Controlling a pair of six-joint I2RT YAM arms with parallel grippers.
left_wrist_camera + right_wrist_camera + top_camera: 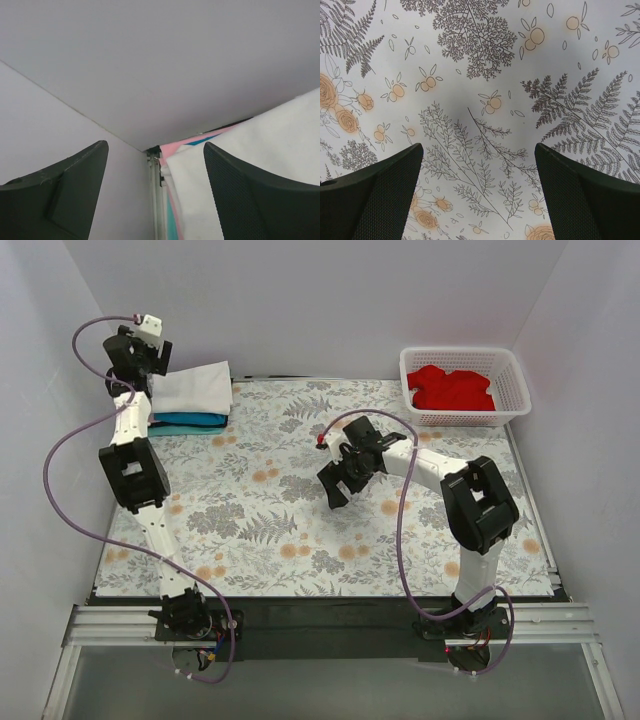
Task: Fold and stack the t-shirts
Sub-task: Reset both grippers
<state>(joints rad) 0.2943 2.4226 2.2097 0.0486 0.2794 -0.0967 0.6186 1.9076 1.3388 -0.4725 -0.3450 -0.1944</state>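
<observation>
A stack of folded t-shirts lies at the table's far left. The white t-shirt point(193, 388) is on top, with the blue t-shirt point(190, 421) under it. In the left wrist view the white t-shirt point(260, 150) shows with a pink t-shirt's edge point(186, 145) and a blue strip beneath. The red t-shirt point(452, 388) lies crumpled in the basket. My left gripper point(135, 360) is open and empty, raised at the stack's far left corner; it also shows in the left wrist view point(156, 195). My right gripper point(343, 475) is open and empty above the bare cloth; it also shows in the right wrist view point(479, 195).
A white lattice basket point(510, 380) stands at the far right corner. A floral table cloth point(270, 530) covers the table. Grey walls close in the back point(320, 300) and both sides. The left wall and back wall meet right behind the stack point(150, 150).
</observation>
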